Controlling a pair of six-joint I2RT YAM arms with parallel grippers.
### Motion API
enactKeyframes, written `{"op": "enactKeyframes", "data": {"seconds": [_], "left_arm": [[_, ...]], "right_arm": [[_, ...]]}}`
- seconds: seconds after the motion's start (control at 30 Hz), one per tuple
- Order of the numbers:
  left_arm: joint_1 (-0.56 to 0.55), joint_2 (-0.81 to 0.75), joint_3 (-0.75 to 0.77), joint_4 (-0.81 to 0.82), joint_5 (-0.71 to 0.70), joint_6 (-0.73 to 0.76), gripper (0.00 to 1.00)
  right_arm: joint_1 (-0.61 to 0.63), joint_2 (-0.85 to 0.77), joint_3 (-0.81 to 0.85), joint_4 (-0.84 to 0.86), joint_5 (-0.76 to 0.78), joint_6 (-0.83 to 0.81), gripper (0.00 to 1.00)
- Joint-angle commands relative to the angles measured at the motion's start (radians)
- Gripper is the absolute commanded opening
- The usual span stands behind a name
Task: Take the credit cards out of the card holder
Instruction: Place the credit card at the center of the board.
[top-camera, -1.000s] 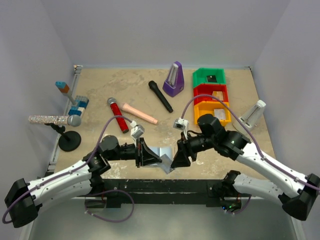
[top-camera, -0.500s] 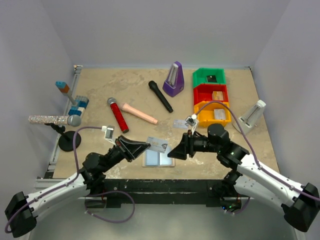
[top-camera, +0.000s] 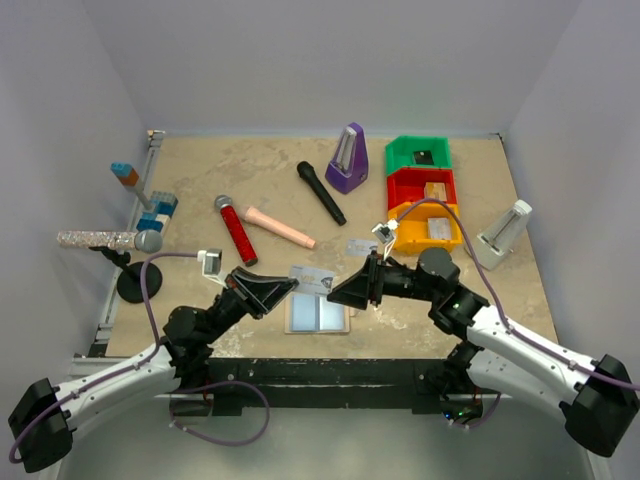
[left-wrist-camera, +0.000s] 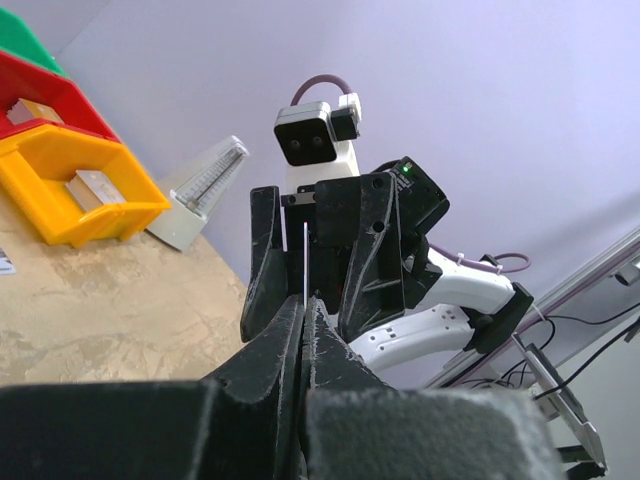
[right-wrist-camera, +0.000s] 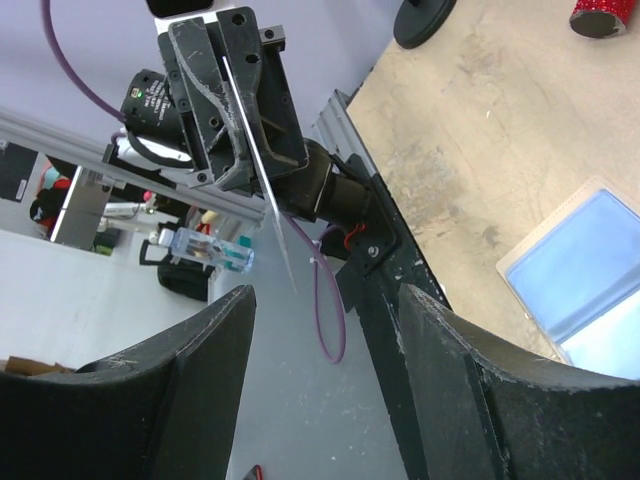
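The card holder (top-camera: 318, 315) lies open and flat near the table's front edge, its light blue inside facing up; it also shows in the right wrist view (right-wrist-camera: 585, 265). My left gripper (top-camera: 290, 287) is shut on a pale silver-grey credit card (top-camera: 314, 281) and holds it in the air above the holder. The card shows edge-on in both wrist views (left-wrist-camera: 303, 255) (right-wrist-camera: 266, 190). My right gripper (top-camera: 338, 293) is open, facing the card's free end, with its fingers (right-wrist-camera: 190, 380) apart and empty. Another credit card (top-camera: 361, 247) lies on the table behind.
Green, red and yellow bins (top-camera: 425, 225) stand at the back right, with a white metronome (top-camera: 505, 232) beside them. A purple metronome (top-camera: 347, 158), black microphone (top-camera: 320, 192), red microphone (top-camera: 236, 230), pink tube (top-camera: 280, 226) and microphone stand (top-camera: 138, 280) are farther back and left.
A second ago both grippers held the holder up between them. It now lies flat and open, my left gripper has drawn back holding a card, and my right gripper has moved left toward it.
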Motion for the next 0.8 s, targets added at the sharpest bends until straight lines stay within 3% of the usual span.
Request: {"op": "enactKeyframes", "data": {"seconds": [0.0,0.27,0.77], "left_arm": [[-0.001,0.009,-0.065,0.067,-0.013,-0.020,0.00],[-0.001,0.028,-0.064,0.084,-0.003,-0.026,0.00],[-0.001,0.049,-0.070,0.079,0.005,-0.034,0.00]], "right_arm": [[0.003,-0.004,0.025,0.048,0.009,-0.001,0.63],[0.001,0.048,0.037,0.117,-0.010,0.024,0.52],[0.003,0.083,0.048,0.192,-0.033,0.056,0.16]]}}
